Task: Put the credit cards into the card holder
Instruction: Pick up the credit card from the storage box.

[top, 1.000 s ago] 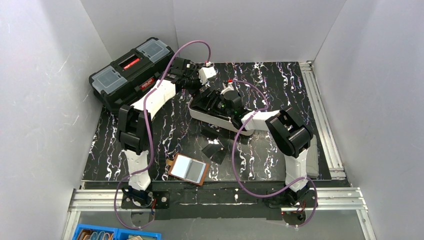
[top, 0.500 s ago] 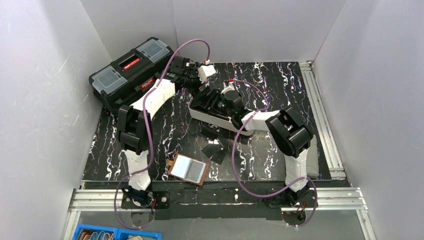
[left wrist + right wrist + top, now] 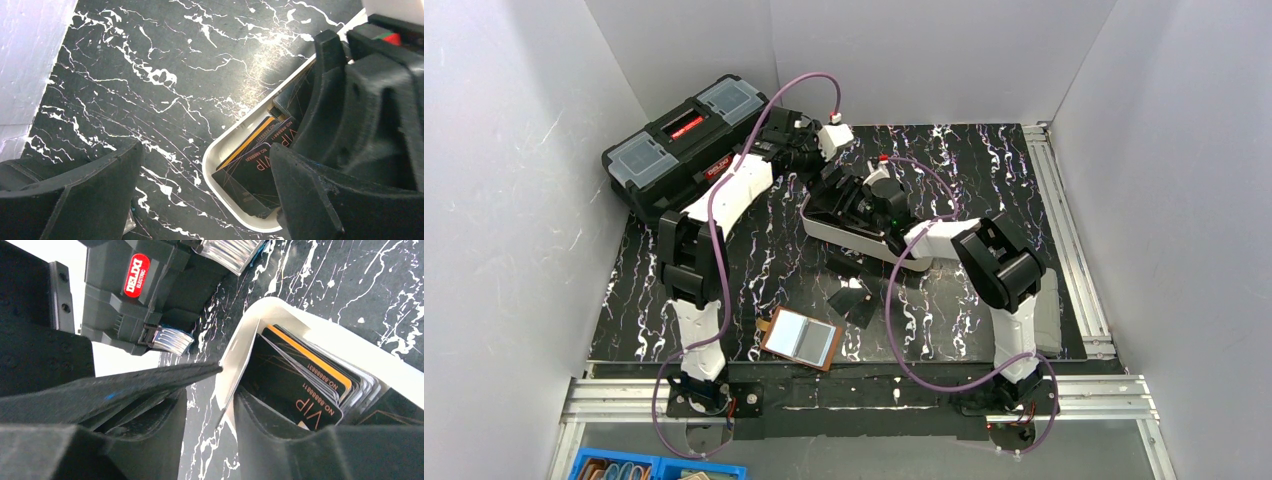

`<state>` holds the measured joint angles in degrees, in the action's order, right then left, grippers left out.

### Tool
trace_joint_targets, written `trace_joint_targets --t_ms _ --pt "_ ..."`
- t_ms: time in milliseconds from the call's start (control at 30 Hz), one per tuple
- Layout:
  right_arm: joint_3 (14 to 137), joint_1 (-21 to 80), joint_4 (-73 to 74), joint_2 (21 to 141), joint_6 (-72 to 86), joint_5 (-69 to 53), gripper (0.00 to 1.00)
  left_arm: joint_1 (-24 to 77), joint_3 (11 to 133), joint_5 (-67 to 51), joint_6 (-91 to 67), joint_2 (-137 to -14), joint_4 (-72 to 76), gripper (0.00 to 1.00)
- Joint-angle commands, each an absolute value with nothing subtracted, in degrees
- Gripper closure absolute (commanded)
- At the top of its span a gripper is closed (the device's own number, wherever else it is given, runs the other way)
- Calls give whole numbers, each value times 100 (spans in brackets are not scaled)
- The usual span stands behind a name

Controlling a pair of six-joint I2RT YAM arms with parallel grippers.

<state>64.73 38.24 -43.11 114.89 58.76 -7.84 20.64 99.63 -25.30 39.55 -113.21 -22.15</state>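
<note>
From above, the card holder lies opened flat at the near edge of the bench, between my two arm bases. It is brown leather outside with a smooth blue-grey lining. Two dark credit cards lie loose on the black, white-veined marble just beyond it. Further back sits a white oblong tray with rounded corners, and a black plastic toolbox stands at the far left. My left gripper hovers by the tray's far-left end, and my right gripper reaches into the tray.

From my left wrist, my left gripper stands wide apart and holds nothing. Only marble, the tray's curved rim and some of the cards in it lie between its matte black fingers. Inside the tray, glossy black credit cards are stacked face up. One has an orange stripe, and another reads "VIP" with "NO" and a run of eights in copper print.

From my right wrist, my right gripper is partly apart and straddles the tray's thin white end wall. One finger is outside and the other is inside, against the cards. Marble shows in the gap, and nothing is pinched. "VIP" and "NO.8888…" can be read again. Beyond, the toolbox carries a red oval label reading "DELIXI ELECTRIC" and a ribbed metal latch.
</note>
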Motion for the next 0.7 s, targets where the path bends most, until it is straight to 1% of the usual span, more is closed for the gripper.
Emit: trace_joint_targets --t_ms 0,33,100,133,300,533,667 --pt "6942 3745 -4298 11682 6070 -730 61 1981 10267 -2645 3725 -10893 -2734 1" --pt "7018 3732 -4191 11734 6096 -747 69 1945 10284 -2637 3719 -10847 -2796 1" --pt "7129 3696 -4008 11782 6114 -839 90 1862 10249 -2603 3726 -10721 -2929 1" --pt "7106 3685 -3974 11763 6123 -871 98 1815 10197 -2589 3726 -10637 -2991 1" --pt "6600 3619 -3865 11137 5880 -840 99 1434 10064 -2583 3674 -10037 -3365 1" --pt "5967 3603 -3211 9806 5049 -757 99 1163 9678 -2757 3486 -8905 -3766 1" --pt "5589 3547 -3122 9020 4729 -1034 99 1102 9345 -3089 3206 -8256 -3908 1"
